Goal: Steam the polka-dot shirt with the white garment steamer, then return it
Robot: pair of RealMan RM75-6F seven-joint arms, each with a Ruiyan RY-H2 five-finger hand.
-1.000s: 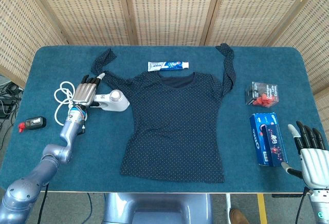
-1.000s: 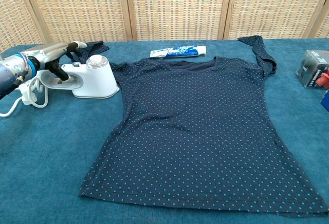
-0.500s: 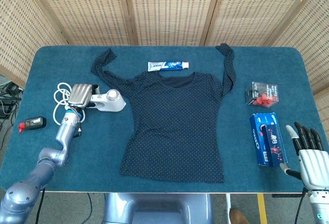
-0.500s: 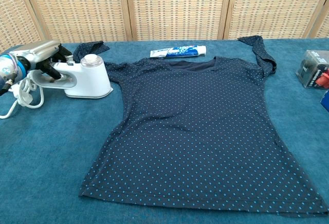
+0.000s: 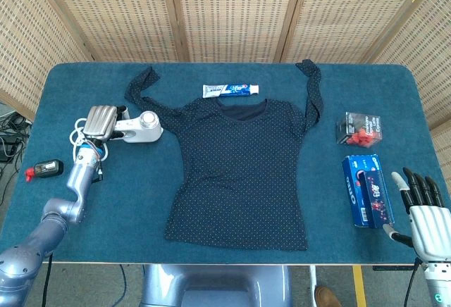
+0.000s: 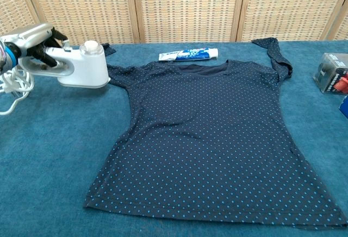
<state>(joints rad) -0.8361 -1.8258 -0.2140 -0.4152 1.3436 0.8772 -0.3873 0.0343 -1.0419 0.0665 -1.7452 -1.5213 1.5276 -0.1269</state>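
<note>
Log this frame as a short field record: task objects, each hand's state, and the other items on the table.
steamer: white garment steamer, lifted off the table, beside the shirt's sleeve
shirt: polka-dot shirt lying flat, centre of table
left hand: left hand grips the steamer's handle
right hand: right hand holds nothing, fingers apart, at the table's near right corner
cord: white cord coiled left of the steamer
others: toothpaste tube, blue box, clear box, small black device

Steamer (image 5: pixel 139 127) left of shirt (image 5: pixel 243 170) — toothpaste (image 5: pixel 230 90) behind.
</note>
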